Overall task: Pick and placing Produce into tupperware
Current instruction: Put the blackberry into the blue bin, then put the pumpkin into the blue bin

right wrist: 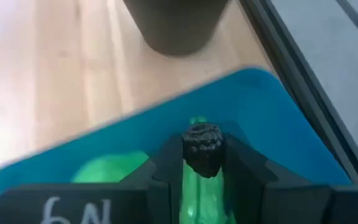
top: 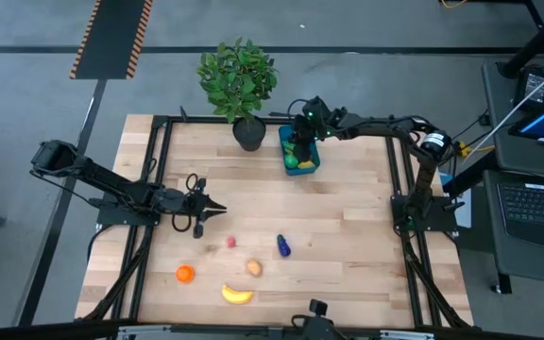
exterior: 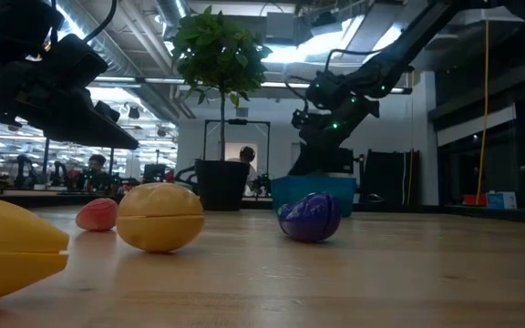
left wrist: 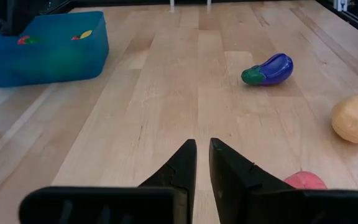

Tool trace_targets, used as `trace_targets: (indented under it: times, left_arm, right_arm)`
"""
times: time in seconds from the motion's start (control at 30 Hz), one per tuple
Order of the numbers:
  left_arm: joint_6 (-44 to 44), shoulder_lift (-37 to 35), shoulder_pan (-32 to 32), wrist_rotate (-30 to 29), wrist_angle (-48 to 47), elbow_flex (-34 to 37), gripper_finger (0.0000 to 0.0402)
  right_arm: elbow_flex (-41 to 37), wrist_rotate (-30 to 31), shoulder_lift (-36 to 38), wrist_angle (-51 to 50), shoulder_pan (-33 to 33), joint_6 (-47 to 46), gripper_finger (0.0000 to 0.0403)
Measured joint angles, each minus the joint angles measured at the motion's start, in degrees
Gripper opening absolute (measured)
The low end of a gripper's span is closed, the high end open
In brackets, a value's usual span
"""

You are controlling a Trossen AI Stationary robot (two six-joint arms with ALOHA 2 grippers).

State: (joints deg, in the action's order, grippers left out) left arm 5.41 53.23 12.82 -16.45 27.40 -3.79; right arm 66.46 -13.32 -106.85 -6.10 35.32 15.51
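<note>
The blue tupperware stands open at the table's far side, next to the plant pot, with a green fruit inside. My right gripper is over it, shut on a dark bumpy berry. My left gripper is shut and empty, above the table's left middle. On the near part of the table lie a red berry, a purple eggplant, a tan potato, an orange and a banana. My right gripper pinches the dark berry between its two fingers. The berry is at the fingertips, and a green thing lies beneath it in the tupperware. The gripper comes from the table's right, slanting down over the open tupperware. I cannot tell whether the berry touches the contents.
A leafy potted plant stands just left of the tupperware at the far edge. Black frame rails run along the table's left, right and far sides. Bare wood lies between my left gripper and the tupperware.
</note>
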Motion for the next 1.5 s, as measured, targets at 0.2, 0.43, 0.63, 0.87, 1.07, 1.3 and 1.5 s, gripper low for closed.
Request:
trace_targets:
  times: [0.2, 0.43, 0.63, 0.87, 1.07, 1.3, 1.5]
  left_arm:
    - [0.0, 0.0, -0.7, 0.0, 0.0, 0.0, 0.003]
    - [0.0, 0.0, -1.9, 0.0, 0.0, 0.0, 0.0036]
    - [0.0, 0.0, -2.4, 0.0, 0.0, 0.0, 0.0052]
    - [0.0, 0.0, -2.4, 0.0, 0.0, 0.0, 0.0069]
    - [0.0, 0.0, -2.4, 0.0, 0.0, 0.0, 0.0079]
    - [0.0, 0.0, -2.4, 0.0, 0.0, 0.0, 0.0088]
    - [0.9, 0.0, -2.4, 0.0, 1.0, 0.0, 0.0081]
  right_arm:
    - [0.0, 0.1, -1.1, 1.6, 0.8, 0.0, 0.0094]
    - [0.0, 0.1, -1.1, 2.2, 0.9, 0.0, 0.0099]
    - [0.0, 0.1, -1.1, 3.3, 0.9, -0.4, 0.0134]
    - [0.0, 0.2, -1.1, 5.2, 0.9, -3.2, 0.016]
    - [0.0, 0.2, -1.1, 5.1, 0.9, -3.2, 0.0165]
    - [4.7, 0.2, -1.1, -1.0, 0.9, -11.4, 0.0159]
    - [8.8, 0.2, 0.0, -9.5, 0.7, -11.8, 0.0159]
